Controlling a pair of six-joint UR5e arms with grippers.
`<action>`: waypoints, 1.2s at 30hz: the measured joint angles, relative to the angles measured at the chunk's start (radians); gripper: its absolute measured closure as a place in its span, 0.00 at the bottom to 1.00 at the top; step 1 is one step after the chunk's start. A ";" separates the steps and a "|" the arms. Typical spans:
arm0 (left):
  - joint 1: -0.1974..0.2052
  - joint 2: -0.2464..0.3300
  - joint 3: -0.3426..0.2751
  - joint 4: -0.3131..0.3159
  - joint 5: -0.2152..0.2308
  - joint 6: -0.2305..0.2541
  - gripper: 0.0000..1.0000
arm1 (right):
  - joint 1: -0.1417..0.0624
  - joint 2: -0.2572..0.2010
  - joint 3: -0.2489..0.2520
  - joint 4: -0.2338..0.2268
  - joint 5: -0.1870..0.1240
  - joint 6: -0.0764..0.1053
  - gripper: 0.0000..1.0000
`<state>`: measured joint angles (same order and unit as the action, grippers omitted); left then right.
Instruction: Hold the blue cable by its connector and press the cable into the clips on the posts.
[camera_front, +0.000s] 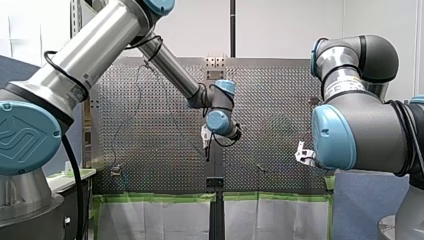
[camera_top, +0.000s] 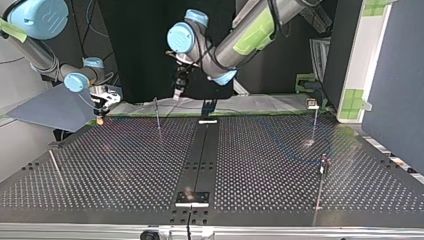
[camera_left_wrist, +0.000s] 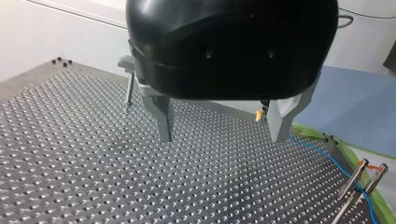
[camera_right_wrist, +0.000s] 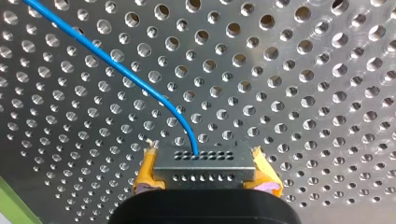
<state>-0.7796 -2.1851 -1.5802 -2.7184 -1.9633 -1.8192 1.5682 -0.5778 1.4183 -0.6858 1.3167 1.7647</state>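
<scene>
Closest in, your right gripper (camera_right_wrist: 205, 173) is clamped on the connector (camera_right_wrist: 204, 163): its yellow pads (camera_right_wrist: 145, 171) pinch the dark block by its two short ends, with no gap showing. The blue cable (camera_right_wrist: 126, 73) leaves the connector's front face and curves away over the perforated table (camera_right_wrist: 303, 70). I judge the holding step done and the pressing step not yet begun.

A little further out in the top view, a thin post (camera_top: 157, 114) stands near the right gripper. Just beyond it your left gripper (camera_left_wrist: 222, 137) hangs above the table, its metal fingers (camera_left_wrist: 161, 116) spread wide, holding and touching nothing.

Farthest from the connector, the left wrist view shows the cable passing a pair of slim posts (camera_left_wrist: 352, 181) with an orange bit at the top. I cannot tell whether the cable sits in a clip there.

The next move, as I read it, calls for carrying the connector so the cable draws straight across a clip's mouth, keeping light tension, then pushing down. Your free left gripper could do the pressing. The risk is the cable sliding down beside the clip instead of into it
</scene>
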 joint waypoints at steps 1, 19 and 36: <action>0.000 0.009 -0.008 0.000 -0.001 0.000 0.00 | 0.000 0.000 0.000 0.000 0.000 0.000 1.00; 0.004 0.178 -0.177 0.003 -0.003 -0.005 0.00 | 0.007 0.000 0.000 0.000 0.000 -0.003 1.00; 0.016 0.348 -0.348 0.156 0.020 -0.089 0.00 | 0.022 -0.001 0.000 0.001 0.000 -0.012 1.00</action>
<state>-0.7631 -1.8367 -1.9286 -2.5620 -1.9431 -1.9086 1.5901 -0.5784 1.4183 -0.6844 1.3163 1.7528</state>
